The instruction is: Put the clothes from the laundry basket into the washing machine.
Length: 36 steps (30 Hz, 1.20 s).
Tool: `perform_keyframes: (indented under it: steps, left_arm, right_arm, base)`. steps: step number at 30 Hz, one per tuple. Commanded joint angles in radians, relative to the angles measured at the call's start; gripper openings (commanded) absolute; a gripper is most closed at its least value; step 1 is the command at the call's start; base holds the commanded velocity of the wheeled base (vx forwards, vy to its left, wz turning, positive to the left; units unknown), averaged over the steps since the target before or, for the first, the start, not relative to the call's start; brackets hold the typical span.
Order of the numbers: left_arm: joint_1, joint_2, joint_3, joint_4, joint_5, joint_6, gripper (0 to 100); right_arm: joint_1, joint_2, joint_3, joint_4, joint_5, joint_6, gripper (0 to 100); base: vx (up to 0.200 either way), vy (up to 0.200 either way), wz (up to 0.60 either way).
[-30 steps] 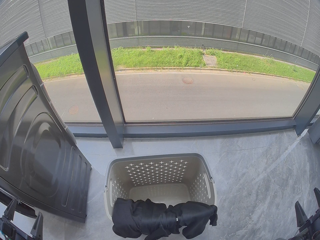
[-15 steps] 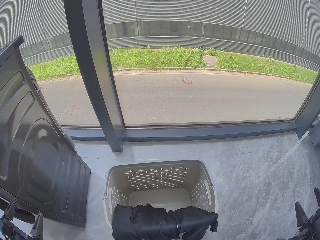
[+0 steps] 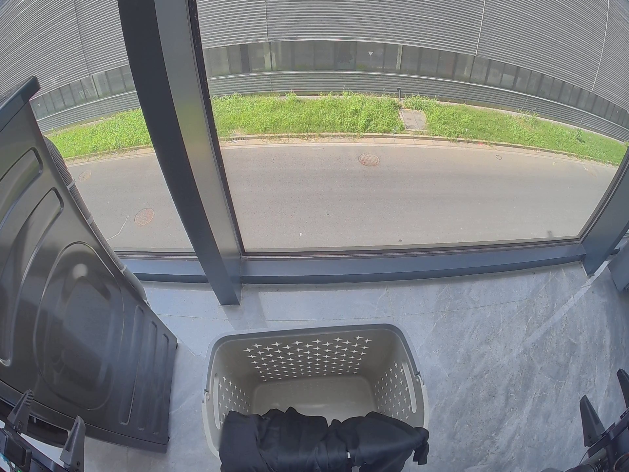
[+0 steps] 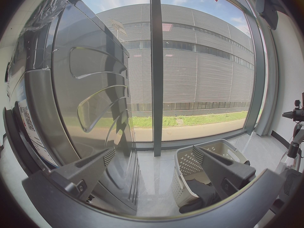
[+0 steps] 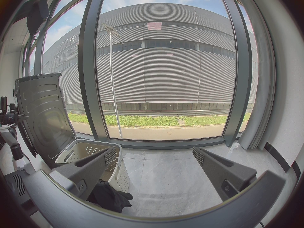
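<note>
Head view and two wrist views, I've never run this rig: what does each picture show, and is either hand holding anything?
The robot has two arms, each ending in a two-fingered hand. The head view looks down from its head at the grey floor: a pale laundry basket stands before a window, black clothes draped over its near rim, and the dark washing machine stands to the robot's left. Each wrist view looks out from one arm, past its own hand. The left hand and the right hand are both open and hold nothing.
</note>
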Motion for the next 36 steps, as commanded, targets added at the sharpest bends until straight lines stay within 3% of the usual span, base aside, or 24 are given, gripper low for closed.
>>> perform_keyframes:
  steps: [1, 14, 17, 36]
  left_arm:
    - [0.000, -0.016, 0.015, -0.001, 0.000, 0.000, 100]
    - [0.000, -0.015, 0.015, -0.001, 0.000, -0.003, 100]
    - [0.000, -0.016, 0.015, -0.001, 0.000, 0.000, 100]
    - [0.000, -0.016, 0.015, -0.001, 0.000, 0.000, 100]
  right_arm:
    - [0.000, -0.016, 0.018, 0.000, 0.000, 0.000, 100]
    - [0.000, -0.016, 0.018, 0.000, 0.000, 0.000, 100]
    - [0.000, -0.016, 0.018, 0.000, 0.000, 0.000, 100]
    - [0.000, -0.016, 0.018, 0.000, 0.000, 0.000, 100]
  base:
    - [0.200, 0.000, 0.00]
    - [0.015, 0.000, 0.00]
    - [0.200, 0.000, 0.00]
    - [0.000, 0.000, 0.00]
